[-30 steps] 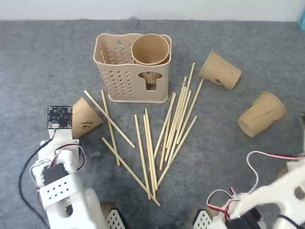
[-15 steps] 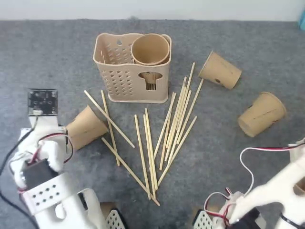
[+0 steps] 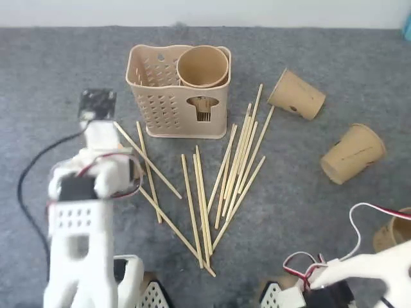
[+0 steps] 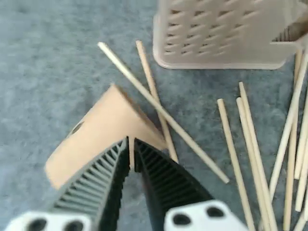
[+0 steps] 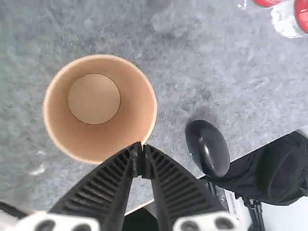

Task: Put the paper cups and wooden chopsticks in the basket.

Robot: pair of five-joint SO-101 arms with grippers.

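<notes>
A tan basket [image 3: 160, 102] stands at the back of the grey mat with one paper cup [image 3: 203, 65] upright inside it. Several wooden chopsticks [image 3: 218, 179] lie fanned out in front of it. Two cups lie on their sides at the right [image 3: 297, 94] [image 3: 353, 153]. The left arm [image 3: 83, 192] covers another cup; in the left wrist view my left gripper [image 4: 131, 142] is shut, its tips just over that tipped cup [image 4: 101, 130], beside chopsticks [image 4: 159, 108] and the basket [image 4: 216, 33]. My right gripper [image 5: 139, 147] is shut, tips at the rim of an upright cup [image 5: 98, 108] near the right edge [image 3: 393, 231].
Close past the upright cup the table ends, with a black rounded object [image 5: 208, 154] on it near the edge and a black bag [image 5: 269, 178] beyond. Red and white items [image 5: 288, 14] sit off to one side. Open grey mat lies left of the basket.
The left arm swung from the front left toward the basket and now covers the tipped cup, which shifted and turned a little. The right arm rose a little, uncovering the upright cup at the right edge.
</notes>
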